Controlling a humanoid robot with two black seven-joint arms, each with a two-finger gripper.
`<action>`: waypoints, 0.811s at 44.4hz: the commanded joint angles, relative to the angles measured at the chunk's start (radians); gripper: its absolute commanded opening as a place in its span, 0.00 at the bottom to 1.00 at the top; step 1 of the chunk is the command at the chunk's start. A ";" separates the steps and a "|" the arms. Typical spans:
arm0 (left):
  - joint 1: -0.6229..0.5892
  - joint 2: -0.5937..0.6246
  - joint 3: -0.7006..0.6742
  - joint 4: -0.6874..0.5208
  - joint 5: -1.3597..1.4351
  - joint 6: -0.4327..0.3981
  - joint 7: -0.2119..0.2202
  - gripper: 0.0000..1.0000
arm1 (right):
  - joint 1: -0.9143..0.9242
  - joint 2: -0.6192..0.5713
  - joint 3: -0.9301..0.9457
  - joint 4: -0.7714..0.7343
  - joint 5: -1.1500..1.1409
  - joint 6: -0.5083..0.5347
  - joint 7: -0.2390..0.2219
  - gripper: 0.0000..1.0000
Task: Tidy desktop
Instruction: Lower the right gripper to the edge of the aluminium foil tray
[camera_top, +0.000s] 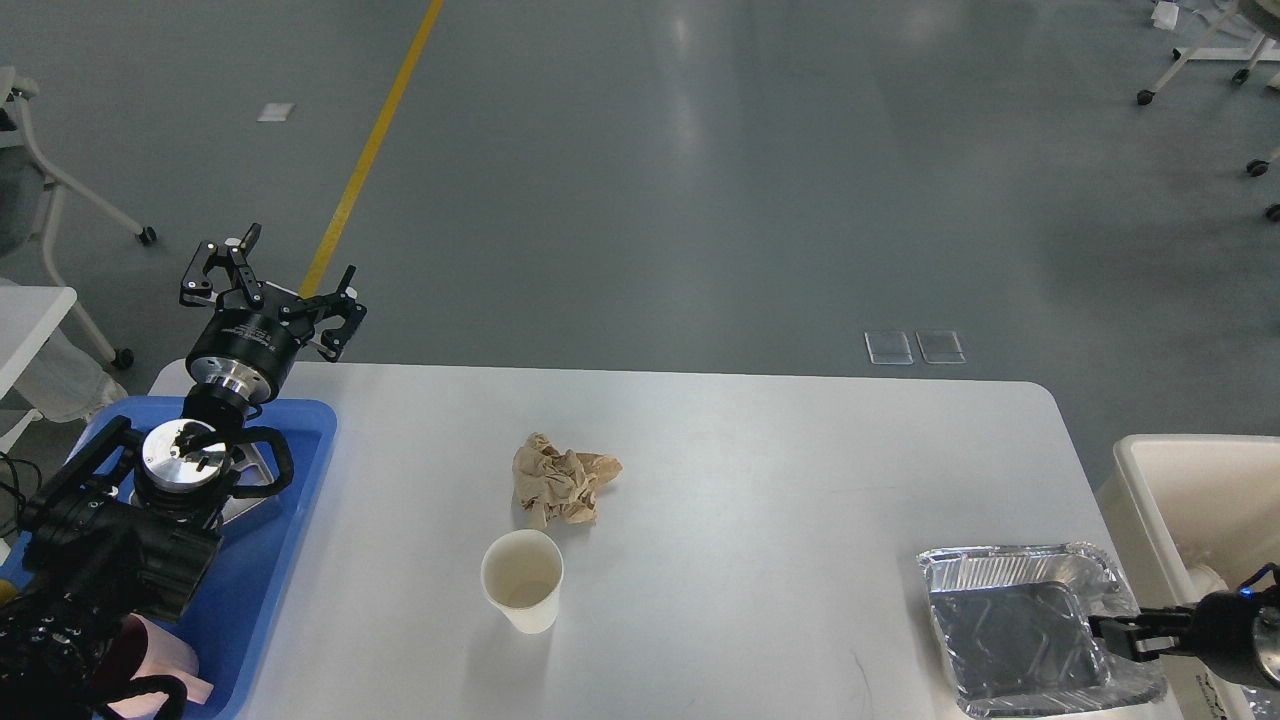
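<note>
The white desktop (760, 480) holds a crumpled brown paper wad (560, 485) near its middle. An upright, empty white paper cup (523, 580) stands just in front of the wad. A silver foil tray (1010, 630) lies at the front right corner. My left gripper (272, 283) is raised over the far left corner, open and empty. My right gripper (1112, 635) comes in low from the right edge, its dark tips at the foil tray's right rim. Whether it grips the rim is unclear.
A blue plastic tray (295, 500) sits at the desktop's left end under my left arm, with a pink item (160, 650) at its near end. A beige bin (1190, 480) stands off the right edge. A small white table corner (30, 310) and a wheeled chair are at far left.
</note>
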 joint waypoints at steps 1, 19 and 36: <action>-0.001 -0.001 0.000 0.000 0.000 0.000 0.000 0.98 | 0.000 0.002 0.000 0.000 0.003 0.003 -0.006 0.42; -0.001 -0.002 0.000 0.000 0.000 0.000 0.000 0.98 | -0.003 0.005 0.000 0.001 0.029 0.043 -0.003 0.00; -0.001 -0.002 0.000 0.000 0.000 0.000 0.000 0.98 | 0.017 -0.005 0.000 0.013 0.044 0.069 0.001 0.00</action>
